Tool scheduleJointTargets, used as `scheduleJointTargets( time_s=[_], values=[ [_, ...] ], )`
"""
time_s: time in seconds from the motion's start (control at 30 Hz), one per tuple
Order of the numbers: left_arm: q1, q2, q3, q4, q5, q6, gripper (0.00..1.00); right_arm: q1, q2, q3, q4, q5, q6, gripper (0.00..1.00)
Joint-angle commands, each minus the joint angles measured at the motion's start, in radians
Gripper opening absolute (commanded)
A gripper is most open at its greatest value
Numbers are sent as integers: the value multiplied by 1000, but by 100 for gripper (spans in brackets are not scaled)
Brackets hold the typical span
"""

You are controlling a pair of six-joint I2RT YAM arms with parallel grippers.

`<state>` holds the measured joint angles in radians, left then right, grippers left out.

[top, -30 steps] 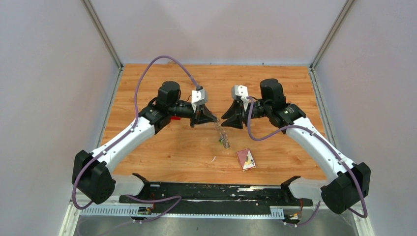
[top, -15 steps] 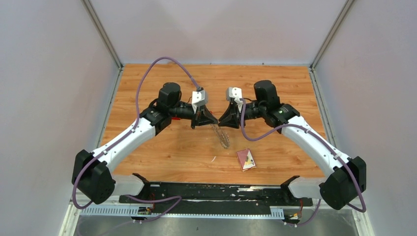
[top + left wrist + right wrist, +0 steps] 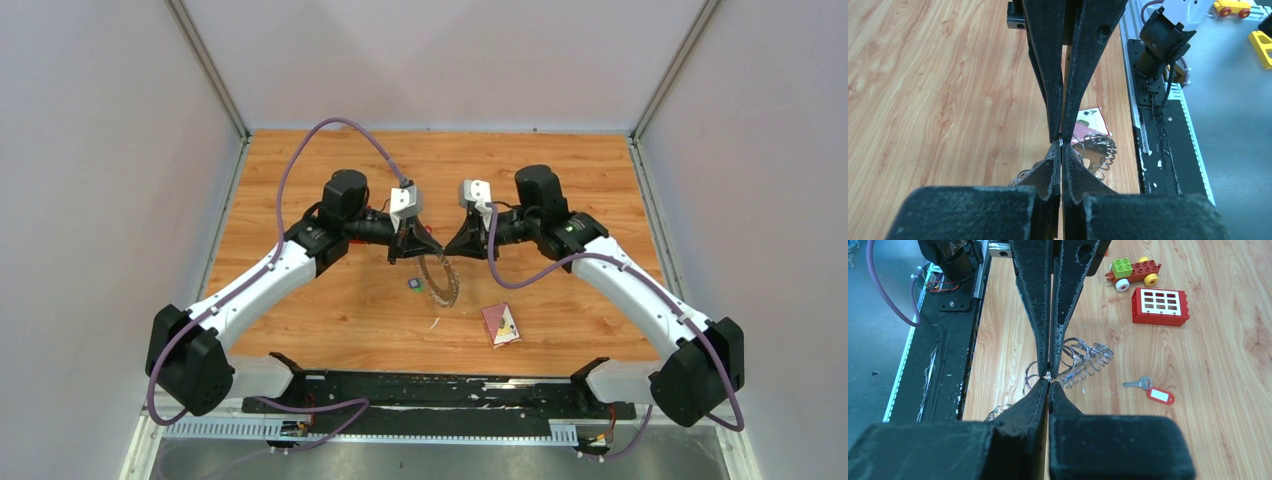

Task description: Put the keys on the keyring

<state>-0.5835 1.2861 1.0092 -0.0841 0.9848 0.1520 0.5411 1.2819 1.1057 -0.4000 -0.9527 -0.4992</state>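
Maroon card (image 3: 500, 324) nearest on the surface (image 3: 330, 310); beyond it, pinching the keyring (image 3: 438, 280) from both sides, left jaws and right jaws clamped shut on its rim, dangling it over that surface, red-tagged key (image 3: 1159, 394) lying beside.

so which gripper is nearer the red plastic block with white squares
Left. The red block sits behind the left gripper, under its wrist; the right gripper is farther, across the grey metal keyring.

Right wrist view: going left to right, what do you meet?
Black base rail → right gripper, shut on the keyring → red-tagged key. Red block and toy car overlap that key sideways, so omitted.
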Motion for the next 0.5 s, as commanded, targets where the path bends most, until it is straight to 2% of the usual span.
scheduleJointTargets(
  time_s=[0.0, 0.07, 0.2, 0.27, 0.4, 0.47],
  values=[
    [-7, -37, -2, 27, 31, 15, 0, 4, -10, -10, 47, -9, -8, 0],
    [-7, -37, -1, 15, 32, 26, 0, 5, -8, -9, 41, -18, -8, 1],
    [-7, -34, 8, -34, 31, 80, 0, 4, -9, 10, 8, -14, -19, 20],
    [-7, -33, 16, -84, 32, 137, 0, 3, -21, 14, -3, -2, -26, 26],
    [-7, -32, 14, -123, 34, 201, 0, 1, -39, 10, -3, -9, -30, 28],
    [-7, -32, 10, -116, 43, 206, 0, 2, -32, 7, 2, -24, -27, 24]
  ],
)
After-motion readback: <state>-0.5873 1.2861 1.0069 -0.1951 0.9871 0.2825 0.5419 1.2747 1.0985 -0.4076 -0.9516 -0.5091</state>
